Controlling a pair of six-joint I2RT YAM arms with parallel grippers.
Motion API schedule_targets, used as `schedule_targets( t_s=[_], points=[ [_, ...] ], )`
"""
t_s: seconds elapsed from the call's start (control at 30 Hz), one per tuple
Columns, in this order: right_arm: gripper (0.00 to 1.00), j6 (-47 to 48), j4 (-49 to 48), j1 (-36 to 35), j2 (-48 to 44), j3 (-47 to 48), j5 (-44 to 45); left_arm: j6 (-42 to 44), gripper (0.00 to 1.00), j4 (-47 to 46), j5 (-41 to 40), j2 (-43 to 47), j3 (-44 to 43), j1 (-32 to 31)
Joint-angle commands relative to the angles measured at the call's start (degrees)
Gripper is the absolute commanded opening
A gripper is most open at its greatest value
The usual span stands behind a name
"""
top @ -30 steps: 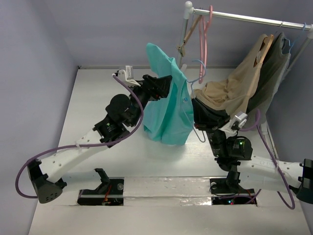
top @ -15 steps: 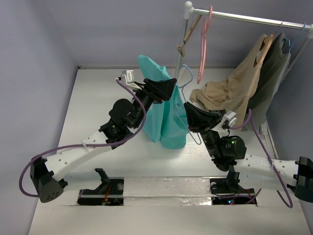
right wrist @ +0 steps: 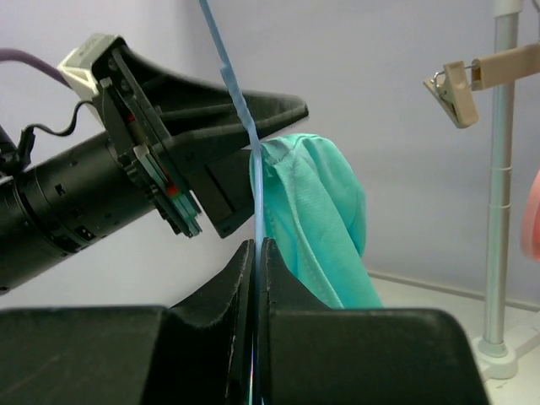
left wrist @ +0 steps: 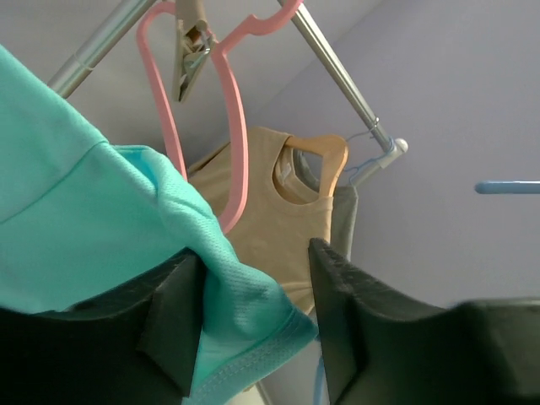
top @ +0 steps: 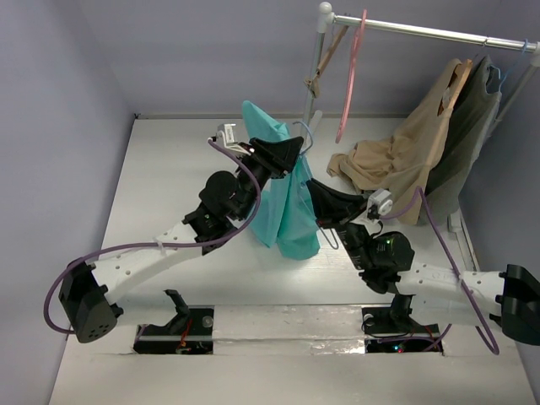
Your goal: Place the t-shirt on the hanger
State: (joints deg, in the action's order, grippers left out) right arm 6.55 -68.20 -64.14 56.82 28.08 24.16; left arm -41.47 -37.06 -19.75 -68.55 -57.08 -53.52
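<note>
Robot lab test cell
White bench (top: 169, 169), plain lilac walls (top: 67, 84), bolted robot arms (top: 143, 260), clothes rail (top: 422, 31) at 1 o'clock.

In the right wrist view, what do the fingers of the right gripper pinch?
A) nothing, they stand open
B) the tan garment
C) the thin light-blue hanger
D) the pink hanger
C: the right gripper is shut on the thin wire of the light-blue hanger, which runs straight up from between its fingers.

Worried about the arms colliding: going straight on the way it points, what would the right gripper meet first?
Most likely the t-shirt, hanging directly ahead; the left gripper sits just beside that line and might come first, since depth is unclear.
</note>
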Motion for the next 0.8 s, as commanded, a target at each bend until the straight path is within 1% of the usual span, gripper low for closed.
schedule_targets(
  t_s=[0.0, 0.03, 0.07, 0.13, 0.2, 0.33, 0.43, 0.5, 0.53, 0.57, 0.6, 0.63, 0.67, 0.7, 0.77],
  points=[
    [0.0, -1.8, -0.61, -0.02, 0.49, 0.67, -2.19, -0.54, 0.36, -8.11, -1.16, 2.46, 2.76, -0.01],
    [0.0, -2.06, -0.35, -0.02, 0.57, 0.67, -2.19, -0.45, 0.31, -8.55, -1.43, 2.63, 3.2, -0.01],
    [0.0, -2.59, 0.0, -0.02, 0.75, 0.58, -2.28, -0.45, 0.22, -8.99, -1.78, 3.25, 3.99, -0.01],
    [0.0, -3.29, 0.18, -0.02, 1.19, 0.32, -2.19, -0.36, 0.14, -9.52, -1.96, 3.43, 4.78, -0.01],
    [0.0, -4.26, 0.88, -0.02, 1.37, 0.14, -2.02, -0.54, 0.0, -9.79, -2.4, 3.95, 5.84, -0.01],
    [0.0, -6.37, 4.3, -0.02, 0.49, 0.05, -1.84, -0.89, 0.0, -9.79, -3.02, 5.09, 7.42, -0.01],
    [0.0, -9.26, 9.3, -0.02, -2.23, -0.13, -1.93, -1.5, 0.0, -9.79, -3.37, 6.59, 9.0, -0.01],
    [0.0, -11.37, 15.45, -0.02, -5.12, 0.14, -1.84, -2.38, 0.0, -10.22, -3.72, 8.17, 10.32, -0.01],
    [0.04, -11.82, 17.21, -0.02, -6.18, 0.22, -2.36, -2.73, 0.0, -10.4, -3.72, 8.52, 10.76, -0.01],
    [0.09, -12.69, 21.32, -0.02, -7.32, 0.4, -2.37, -3.08, 0.0, -10.58, -3.55, 9.4, 11.28, 0.51],
    [0.27, -13.31, 23.71, -0.02, -9.42, 0.58, -2.28, -3.35, 0.0, -10.49, -3.37, 9.93, 11.38, 0.52],
    [0.39, -13.75, 25.91, -0.02, -10.66, 0.58, -1.67, -3.79, 0.0, -10.32, -3.28, 10.28, 11.38, 0.52],
    [0.47, -14.36, 30.02, -0.02, -11.81, 0.4, -1.66, -4.05, 0.0, -9.71, -3.11, 11.07, 11.2, 0.52],
    [0.58, -14.54, 31.45, -0.02, -13.04, -0.47, -1.31, -4.23, 0.0, -9.53, -2.67, 11.6, 11.11, 0.52],
    [0.59, -15.85, 34.26, -0.02, -16.81, -2.14, 0.0, -4.58, 0.0, -8.74, -2.49, 12.74, 10.94, 1.13]
  ],
)
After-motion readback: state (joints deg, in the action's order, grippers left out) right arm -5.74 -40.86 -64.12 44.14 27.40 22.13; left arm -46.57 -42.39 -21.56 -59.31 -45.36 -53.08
